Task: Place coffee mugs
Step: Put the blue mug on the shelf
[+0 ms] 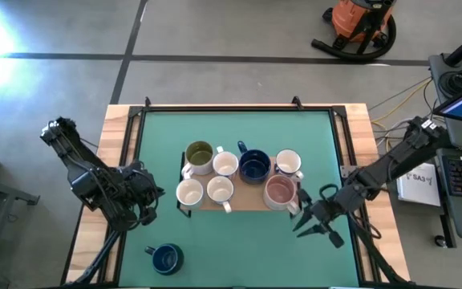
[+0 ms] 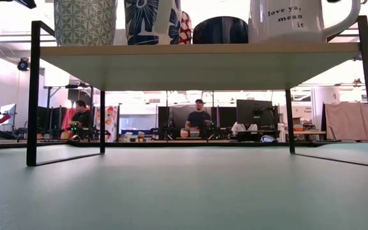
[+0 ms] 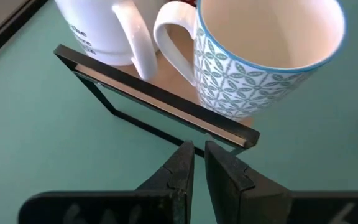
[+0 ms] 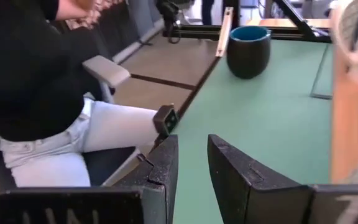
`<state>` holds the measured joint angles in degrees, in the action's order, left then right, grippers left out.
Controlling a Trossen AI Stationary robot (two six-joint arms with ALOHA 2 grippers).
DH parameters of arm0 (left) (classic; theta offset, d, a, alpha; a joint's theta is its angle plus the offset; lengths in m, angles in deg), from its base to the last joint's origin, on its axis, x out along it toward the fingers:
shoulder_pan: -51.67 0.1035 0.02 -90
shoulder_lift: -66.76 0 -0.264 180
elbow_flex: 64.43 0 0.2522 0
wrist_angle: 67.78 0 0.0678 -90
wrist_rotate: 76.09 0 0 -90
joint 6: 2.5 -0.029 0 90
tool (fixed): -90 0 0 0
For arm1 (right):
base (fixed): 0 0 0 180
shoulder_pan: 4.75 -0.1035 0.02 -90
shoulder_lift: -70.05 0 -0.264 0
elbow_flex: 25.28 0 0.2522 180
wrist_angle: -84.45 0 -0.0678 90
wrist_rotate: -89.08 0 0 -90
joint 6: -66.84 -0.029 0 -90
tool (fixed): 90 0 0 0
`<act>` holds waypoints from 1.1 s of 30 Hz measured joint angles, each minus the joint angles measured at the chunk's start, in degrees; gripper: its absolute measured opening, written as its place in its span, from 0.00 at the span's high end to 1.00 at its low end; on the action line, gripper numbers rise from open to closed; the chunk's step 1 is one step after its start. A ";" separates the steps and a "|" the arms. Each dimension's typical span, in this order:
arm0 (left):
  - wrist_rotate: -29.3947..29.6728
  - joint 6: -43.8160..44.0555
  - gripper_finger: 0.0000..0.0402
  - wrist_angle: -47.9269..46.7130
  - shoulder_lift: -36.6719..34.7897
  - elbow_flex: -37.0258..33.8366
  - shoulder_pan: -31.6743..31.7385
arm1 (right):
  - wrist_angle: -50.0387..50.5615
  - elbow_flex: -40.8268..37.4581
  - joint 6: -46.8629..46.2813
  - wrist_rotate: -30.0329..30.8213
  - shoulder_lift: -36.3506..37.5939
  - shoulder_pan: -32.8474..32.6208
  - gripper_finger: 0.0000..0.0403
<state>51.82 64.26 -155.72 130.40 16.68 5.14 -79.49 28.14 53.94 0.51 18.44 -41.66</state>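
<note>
Seven coffee mugs stand on a low black-framed riser (image 1: 243,202) at mid-table: olive-green inside (image 1: 200,154), dark navy (image 1: 253,165), pinkish (image 1: 280,191) and several white ones. A second dark navy mug (image 1: 165,257) stands alone on the mat near the near edge, and also shows in the right wrist view (image 4: 248,50). My left gripper (image 1: 155,199) hangs shut just left of the riser, facing the blue-patterned mug (image 3: 260,56). My right gripper (image 1: 318,227) hovers narrowly open right of the pinkish mug. Neither touches anything.
The green mat (image 1: 239,249) lies bare in front of the riser apart from the lone navy mug. Wooden rails (image 1: 119,160) border the table. A person (image 4: 55,93) sits close beside the table edge near my right arm. An orange vacuum (image 1: 359,24) stands on the floor beyond.
</note>
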 joint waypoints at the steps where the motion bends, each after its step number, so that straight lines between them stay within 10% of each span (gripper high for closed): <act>1: -0.06 0.00 0.94 0.28 0.00 0.00 -0.04 | -2.16 -1.65 -0.04 0.03 0.14 -0.53 0.81; 25: -0.23 -3.57 0.94 13.13 0.02 0.00 -0.60 | -34.37 -23.77 -1.61 -0.37 0.87 -14.59 0.82; 33: -10.67 1.90 0.94 20.59 2.37 -0.06 -0.82 | -44.66 -30.69 -1.43 0.19 0.87 -14.93 0.83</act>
<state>41.15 66.16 -135.12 132.77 16.62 4.32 -124.15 -2.55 52.51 0.70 19.31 -56.58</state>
